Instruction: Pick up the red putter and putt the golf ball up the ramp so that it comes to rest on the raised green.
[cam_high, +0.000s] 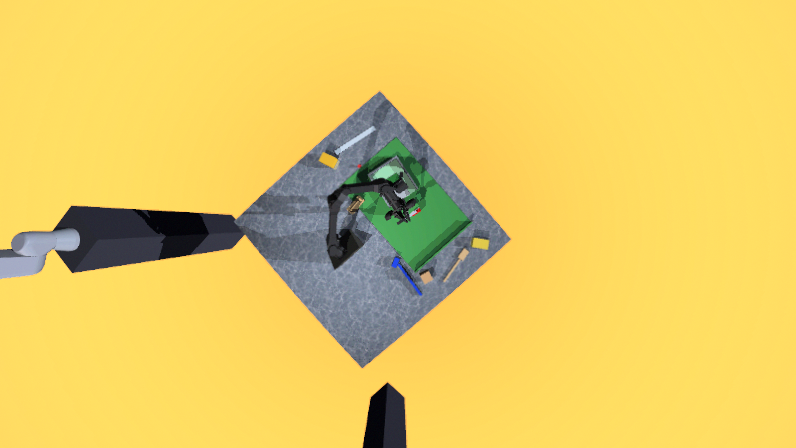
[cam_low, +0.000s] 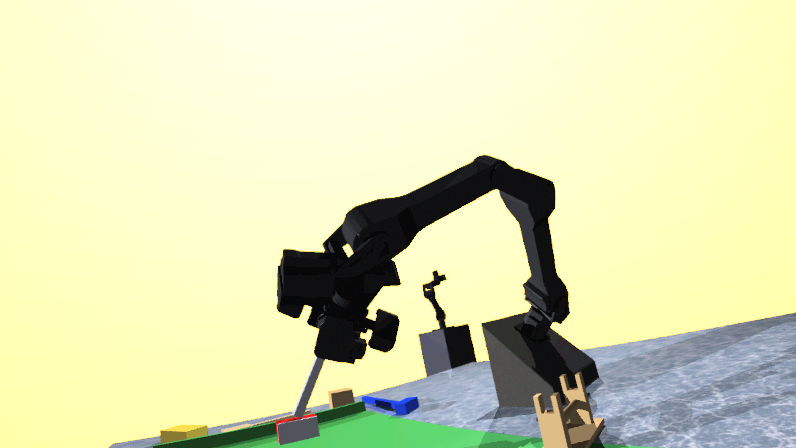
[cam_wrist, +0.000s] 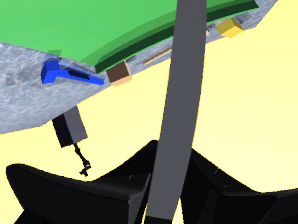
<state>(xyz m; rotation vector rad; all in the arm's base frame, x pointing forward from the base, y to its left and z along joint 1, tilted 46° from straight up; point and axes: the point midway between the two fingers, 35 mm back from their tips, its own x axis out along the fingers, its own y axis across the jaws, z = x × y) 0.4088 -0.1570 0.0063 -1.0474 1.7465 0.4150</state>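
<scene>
My gripper (cam_high: 399, 214) (cam_low: 352, 338) (cam_wrist: 167, 147) is shut on the grey shaft of the red putter (cam_low: 309, 386) (cam_wrist: 182, 90). The shaft slants down from the fingers. The putter's head, red with a grey face, is low over the green mat (cam_high: 440, 208) (cam_low: 384, 428) (cam_wrist: 100, 25); I cannot tell whether it touches. The raised green (cam_high: 384, 173), pale green in a grey frame, is at the mat's upper part in the top view. The ramp beside it is partly hidden by the arm. I cannot make out the golf ball in any view.
A dark green wall (cam_low: 328, 413) (cam_wrist: 150, 45) edges the mat. Beyond it lie a blue putter (cam_high: 409, 278) (cam_low: 406, 406) (cam_wrist: 50, 71), a wooden block (cam_high: 426, 277) (cam_wrist: 119, 73), a wooden mallet (cam_high: 462, 254) and a yellow block (cam_high: 480, 243) (cam_wrist: 230, 28). A wooden stand (cam_high: 355, 204) (cam_low: 548, 420) is beside the mat.
</scene>
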